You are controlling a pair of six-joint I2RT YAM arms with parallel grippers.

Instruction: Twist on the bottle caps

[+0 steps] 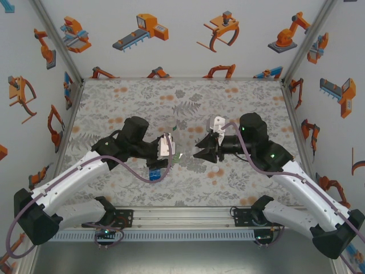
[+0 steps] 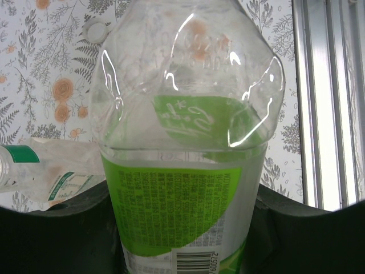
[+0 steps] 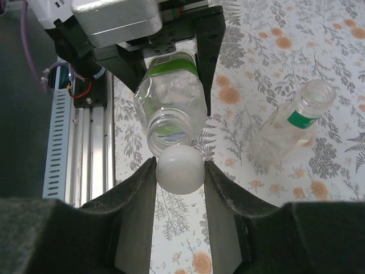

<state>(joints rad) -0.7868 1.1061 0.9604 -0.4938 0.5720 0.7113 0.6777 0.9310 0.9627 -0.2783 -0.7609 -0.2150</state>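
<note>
At the left, the left tool (image 2: 182, 234) is clamped shut around the body of a clear bottle with a white-and-green label (image 2: 182, 182), held off the patterned surface (image 1: 188, 97) with its neck aimed toward the other arm. The thin walls are visibly dented. A loose whitish cap (image 2: 96, 29) lies on the surface beyond it.

In the middle, seen from the right wrist, the bottle's open mouth (image 3: 168, 128) faces a small round white cap (image 3: 179, 169). The cap sits just in front of the rim and a little low of centre; you cannot tell whether it touches.

At the right, the right tool (image 3: 179, 178) is narrowly open, its two fingers pinching that cap by its sides. Further right a second uncapped bottle with a green band (image 3: 293, 123) lies tilted on the surface.

The step in hand looks like seating the cap. Line up the cap squarely with the neck before turning it — a tilted start will likely cross the threads. Press lightly, since the soft bottle may buckle, and keep the left grip steady while the right wrist rotates.
</note>
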